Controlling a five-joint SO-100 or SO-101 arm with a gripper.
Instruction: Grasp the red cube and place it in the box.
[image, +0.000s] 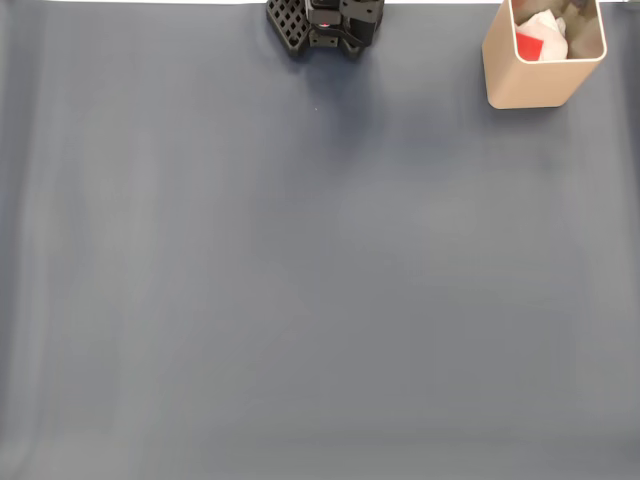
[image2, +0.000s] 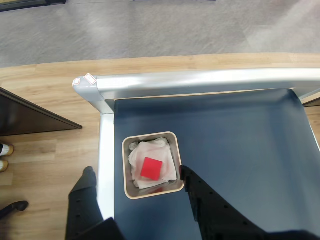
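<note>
The black two-finger gripper hung above the tall beige box with rounded corners in the wrist view, its jaws spread wide and holding nothing: one dark finger reached up on the left, outside the silver table rail, and the other stood on the right, just beside the box's near right corner. Between them the box mouth lay fully exposed.

The small matte red cube rested inside the box, on crumpled white paper that lined its bottom, roughly in the middle of the opening. In the fixed view the same red cube showed through the mouth of the box, which stood at the far right corner of the dark blue-grey table mat, well apart from the black latticed robot base.

Judging from this, the placement looked complete and the step in hand was the retreat. Done well, it would call for lifting straight up with the jaws left apart, so that the right finger would not catch the thin rim and tip or drag the box. The left finger sat beyond the rail, so swinging sideways before gaining height risked striking it. Only once clear of the rim should the arm fold back toward its base.
</note>
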